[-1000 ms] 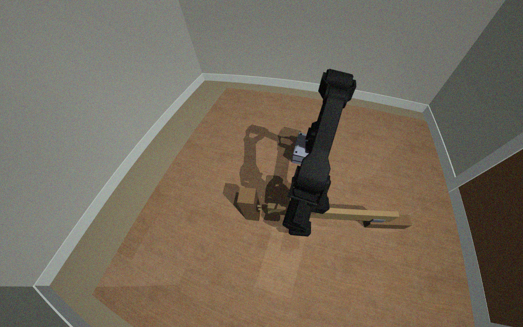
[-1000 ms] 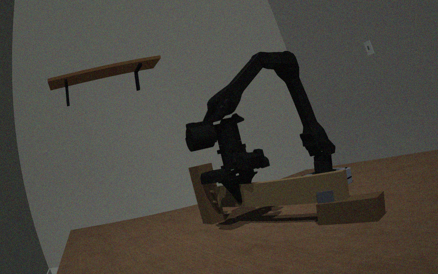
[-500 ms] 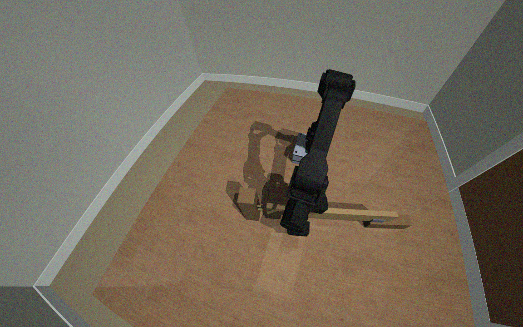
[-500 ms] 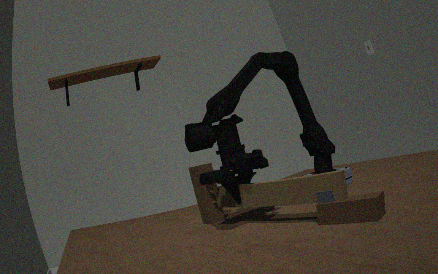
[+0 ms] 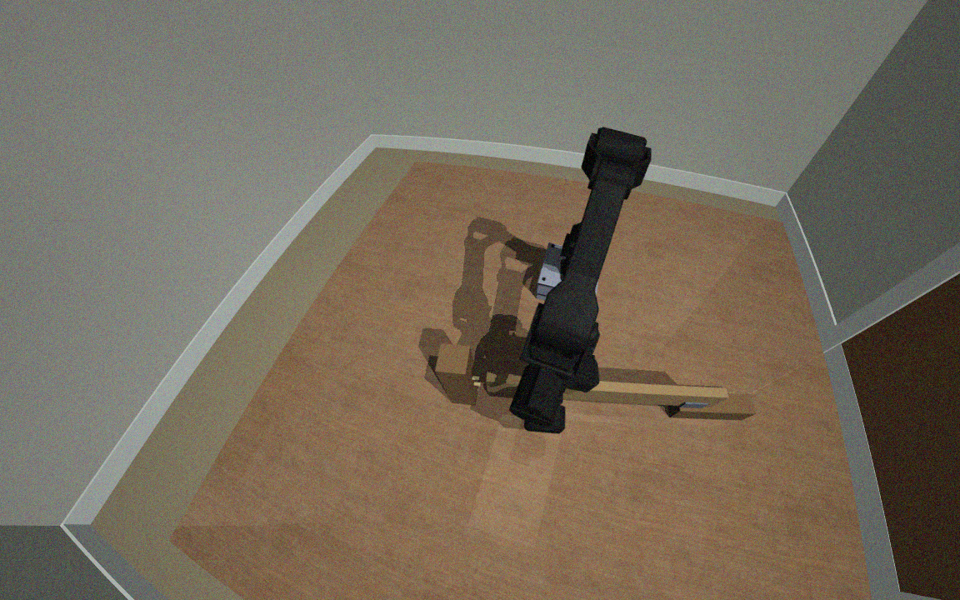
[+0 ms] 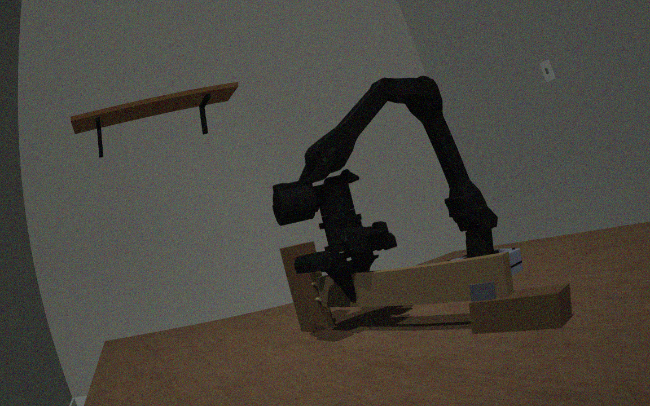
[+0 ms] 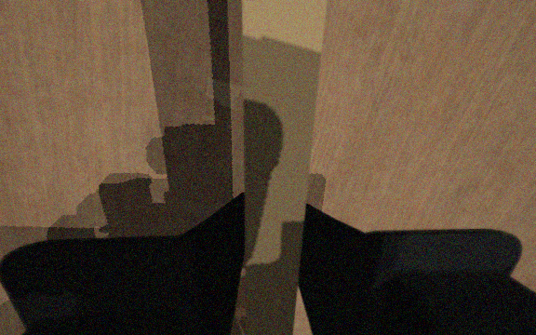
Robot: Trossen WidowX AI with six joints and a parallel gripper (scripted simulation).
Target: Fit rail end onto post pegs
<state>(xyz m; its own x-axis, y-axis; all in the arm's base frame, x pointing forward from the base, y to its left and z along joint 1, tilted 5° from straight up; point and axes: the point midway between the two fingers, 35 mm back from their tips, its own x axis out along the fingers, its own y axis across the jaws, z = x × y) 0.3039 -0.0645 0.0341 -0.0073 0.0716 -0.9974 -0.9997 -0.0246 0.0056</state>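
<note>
The bed rail [image 5: 655,391] [image 6: 433,283] [image 7: 291,70] is off the table at its near end and looks about level. My gripper [image 6: 352,299] [image 7: 264,199] is shut on it near that end; the arm hides the fingers in the top view. The post [image 5: 455,362] [image 6: 298,303] stands just beyond the near end. Its pegs [image 5: 477,383] [image 6: 319,300] show in a narrow gap between post and rail. Whether their tips are in the holes cannot be told. The far end is at the blue-grey bracket [image 5: 694,405] [image 6: 482,291] on the footboard block [image 5: 738,407] [image 6: 524,314].
The arm's pale base [image 5: 551,276] [image 6: 515,260] stands behind the rail on the wooden table [image 5: 394,477] [image 6: 392,368]. A wall shelf [image 6: 150,106] hangs high at the left in the exterior view. Arm shadows fall across the rail and table.
</note>
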